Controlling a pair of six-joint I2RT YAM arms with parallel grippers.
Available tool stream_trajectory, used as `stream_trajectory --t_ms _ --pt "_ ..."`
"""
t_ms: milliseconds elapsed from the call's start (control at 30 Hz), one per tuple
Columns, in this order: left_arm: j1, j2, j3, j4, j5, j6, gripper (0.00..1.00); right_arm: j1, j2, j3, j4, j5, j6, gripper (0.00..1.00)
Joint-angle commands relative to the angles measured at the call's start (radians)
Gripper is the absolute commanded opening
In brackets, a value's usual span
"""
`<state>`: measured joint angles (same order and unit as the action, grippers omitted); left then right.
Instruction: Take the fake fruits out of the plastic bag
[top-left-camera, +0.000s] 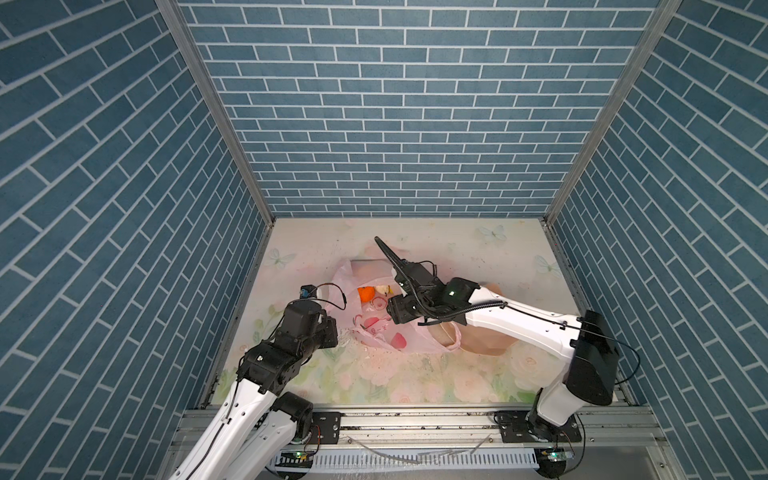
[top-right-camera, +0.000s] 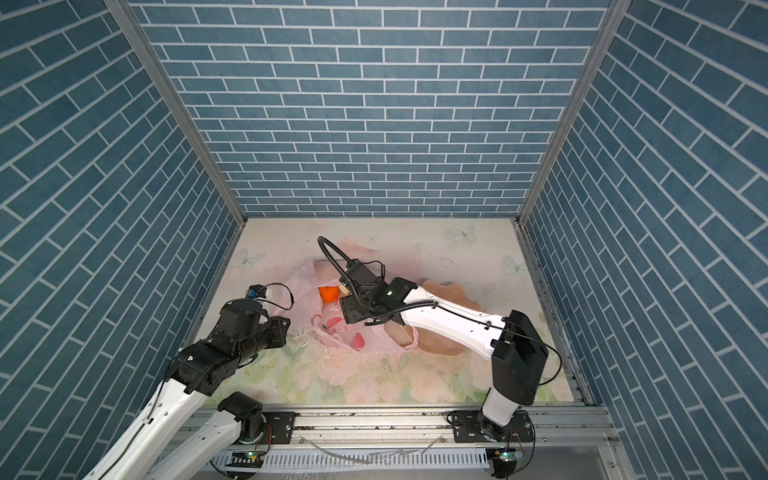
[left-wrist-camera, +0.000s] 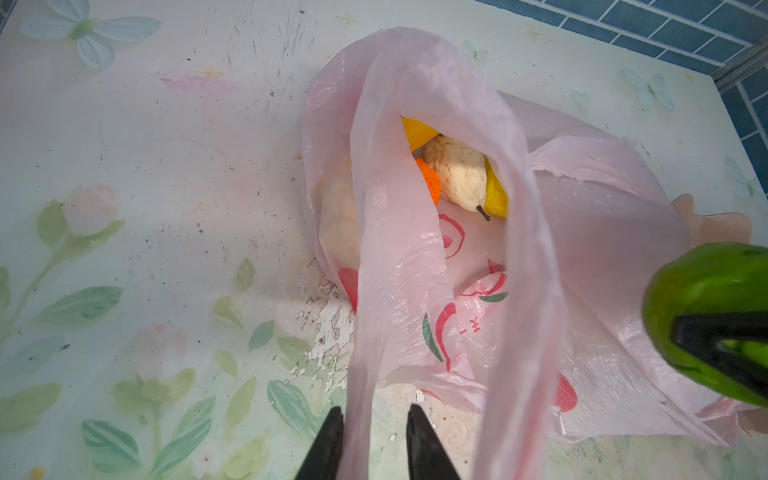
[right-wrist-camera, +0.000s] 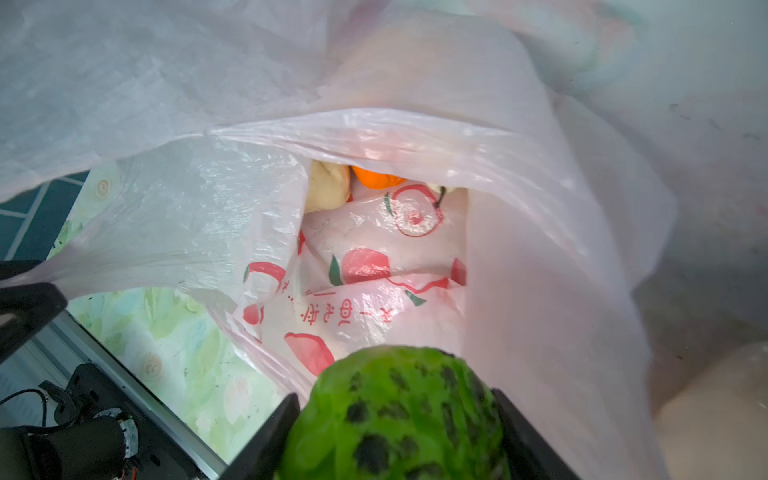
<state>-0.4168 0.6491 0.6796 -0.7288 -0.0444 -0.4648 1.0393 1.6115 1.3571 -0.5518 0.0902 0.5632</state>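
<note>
Inspecting from the largest item down, you have the floral-printed table (top-left-camera: 415, 374) carrying everything. The plastic bag (top-left-camera: 376, 328) lies crumpled on it, left of centre in both top views (top-right-camera: 332, 332). Its mouth gapes, and its right end lies over the rim of the peach scalloped bowl (top-left-camera: 486, 340).

Your left gripper (left-wrist-camera: 374, 411) has its jaws set narrow. One loop handle (left-wrist-camera: 415, 104) of the bag runs between them and is drawn up taut, which holds the mouth open.

Your right gripper (right-wrist-camera: 395, 399) is clamped on the bumpy green ball (right-wrist-camera: 399, 419), one finger on each side. The ball hangs above the bag's printed film, clear of the mouth, as the left wrist view confirms (left-wrist-camera: 706, 282).

Four fruits show inside the bag:
- The orange (top-left-camera: 366, 294) is visible through the opening.
- A cream-white pear-shaped fruit (left-wrist-camera: 461, 174) with a dark stem touches the orange.
- A yellow fruit (left-wrist-camera: 417, 131) lies partly hidden behind that pear shape; its full shape cannot be made out.
- A second cream lump (right-wrist-camera: 328, 187) sits just beside the orange in the right wrist view.
</note>
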Motion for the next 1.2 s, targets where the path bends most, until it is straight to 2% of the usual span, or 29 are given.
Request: stream_trajectory --t_ms 0,267,467,733,1033,1167 --pt "0.002 -0.005 -0.011 -0.014 -0.009 -0.008 0.29 -0.057 -0.118 -0.083 -0.058 0.069 0.000 0.26" --pt "0.003 -0.006 -0.013 -0.013 -0.005 -0.007 0.29 -0.223 -0.336 -0.231 -0.114 0.153 0.009 0.25" --pt "0.003 -0.005 -0.014 -0.013 -0.006 -0.008 0.29 -0.356 -0.403 -0.363 -0.092 0.141 0.030 0.25" --pt "0.002 -0.001 -0.014 -0.012 -0.005 -0.009 0.29 -0.469 -0.375 -0.501 -0.019 0.085 0.055 0.25" --pt "0.003 0.006 -0.012 -0.016 -0.008 -0.007 0.29 -0.514 -0.271 -0.560 0.062 0.041 0.058 0.26" --pt "0.002 0.011 -0.011 -0.014 -0.004 -0.008 0.28 -0.527 -0.232 -0.575 0.091 0.028 0.058 0.29"
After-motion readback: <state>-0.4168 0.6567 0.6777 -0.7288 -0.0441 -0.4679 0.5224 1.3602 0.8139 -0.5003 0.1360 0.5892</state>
